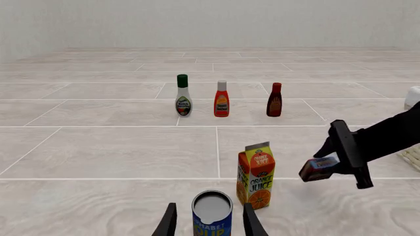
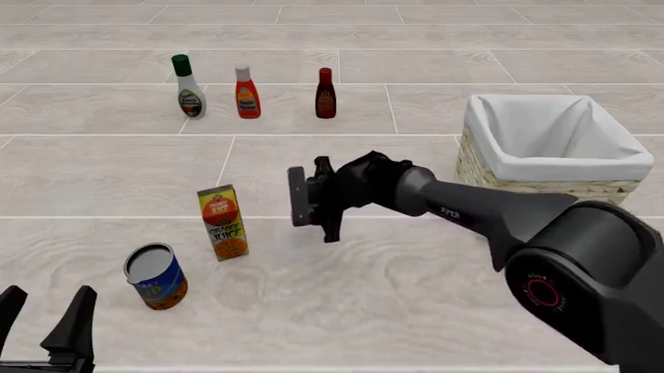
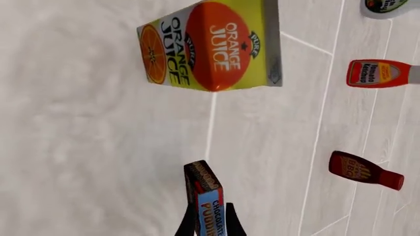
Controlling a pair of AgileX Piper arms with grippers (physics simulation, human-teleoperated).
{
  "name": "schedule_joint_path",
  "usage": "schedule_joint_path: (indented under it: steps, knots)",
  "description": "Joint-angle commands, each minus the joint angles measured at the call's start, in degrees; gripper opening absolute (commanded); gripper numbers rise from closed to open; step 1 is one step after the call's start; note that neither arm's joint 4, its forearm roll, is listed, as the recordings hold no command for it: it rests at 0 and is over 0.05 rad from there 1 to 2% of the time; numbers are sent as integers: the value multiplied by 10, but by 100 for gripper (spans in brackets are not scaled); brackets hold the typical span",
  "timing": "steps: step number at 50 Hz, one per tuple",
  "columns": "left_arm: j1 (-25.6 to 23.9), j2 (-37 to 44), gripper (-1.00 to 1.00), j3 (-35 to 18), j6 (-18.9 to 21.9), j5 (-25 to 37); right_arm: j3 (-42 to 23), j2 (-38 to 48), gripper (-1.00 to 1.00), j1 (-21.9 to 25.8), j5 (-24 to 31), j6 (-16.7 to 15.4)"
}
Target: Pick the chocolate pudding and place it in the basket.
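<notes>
The basket [image 2: 550, 140] sits at the far right of the table, white liner folded over its rim, mouth wide open and nothing inside that the front view shows. That's the target, and it stands well apart from the load.

The right arm [image 2: 487, 210] reaches in from the right across the middle of the table, forearm stretched toward the left, wrist rolled so the fingers lie sideways. A lifted carry pose, I'd say, and the swing over to the basket has not begun.

The orange juice carton [image 2: 223, 221] stands upright near the gripper, and the soup can [image 2: 155, 276] stands beside it, nearer the arms' side. Three bottles line the far side: the white dressing bottle [image 2: 188, 87], the ketchup bottle [image 2: 247, 92] and the dark sauce bottle [image 2: 326, 93].

The left gripper [image 1: 208, 221] hangs low with its fingers spread and nothing held; the can sits just ahead of it.

The right gripper [image 1: 341, 160] is clamped on the chocolate pudding [image 3: 206, 201]. The right wrist view shows the fingers pinching one end, the box sticking out past the tips. In the left wrist view the box looks clear of the table, off to the carton's side. A narrow end hold: a fast swing could twist it loose.
</notes>
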Motion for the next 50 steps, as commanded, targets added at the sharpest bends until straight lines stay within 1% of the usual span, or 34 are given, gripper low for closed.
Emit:
schedule_joint_path:
  steps: [1, 7, 10, 12, 15, 17, 20, 21, 22, 23, 27, 29, 30, 31, 32, 35, 36, 38, 40, 41, 42, 44, 46, 47, 48, 49, 50]
  knots:
    - [0, -1, 100, -1, 0, 1, 59, -66, -100, -6, -12, 4]
    - [0, -1, 100, -1, 0, 1, 86, -92, -100, -11, -19, 8]
    - [0, -1, 100, -1, 0, 1, 96, -106, -100, -13, -11, 20]
    - [0, -1, 100, -1, 0, 1, 104, -116, -100, -14, -21, 19]
    - [0, -1, 100, -1, 0, 1, 110, -139, -100, -8, -16, 36]
    - [0, -1, 100, -1, 0, 1, 117, -150, -100, -8, -17, 42]
    - [0, -1, 100, -1, 0, 1, 109, -168, -100, 8, -6, 85]
    - [0, -1, 100, -1, 0, 1, 109, -167, -100, 8, -6, 85]
    - [0, -1, 100, -1, 0, 1, 103, -169, -100, 1, -4, 94]
    - [0, -1, 100, -1, 0, 1, 108, -176, -100, -2, -12, 92]
    - [0, -1, 100, -1, 0, 1, 85, -199, -100, 5, 5, 145]
    - [0, -1, 100, -1, 0, 1, 78, -211, -100, 5, 9, 163]
    - [0, -1, 100, -1, 0, 1, 68, -213, -100, 3, 23, 177]
    - [0, -1, 100, -1, 0, 1, 68, -212, -100, 3, 23, 177]
    - [0, -1, 100, -1, 0, 1, 60, -222, -100, 5, 44, 204]
    - [0, -1, 100, -1, 0, 1, 69, -235, -100, 5, 48, 206]
    - [0, -1, 100, -1, 0, 1, 67, -240, -100, 4, 53, 215]
    - [0, -1, 100, -1, 0, 1, 71, -250, -100, 3, 59, 225]
    - [0, -1, 100, -1, 0, 1, 88, -264, -100, 3, 56, 222]
    - [0, -1, 100, -1, 0, 1, 91, -272, -100, 4, 52, 227]
    - [0, -1, 100, -1, 0, 1, 85, -275, -100, 6, 55, 239]
    - [0, -1, 100, -1, 0, 1, 99, -288, -100, 8, 56, 244]
    - [0, -1, 100, -1, 0, 1, 87, -292, -100, 9, 68, 274]
    - [0, -1, 100, -1, 0, 1, 92, -297, -100, 11, 69, 280]
    - [0, -1, 100, -1, 0, 1, 79, -300, -100, 1, 71, 302]
    - [0, -1, 100, -1, 0, 1, 79, -300, -100, 1, 72, 302]
    - [0, -1, 100, -1, 0, 1, 67, -303, -100, 1, 83, 329]
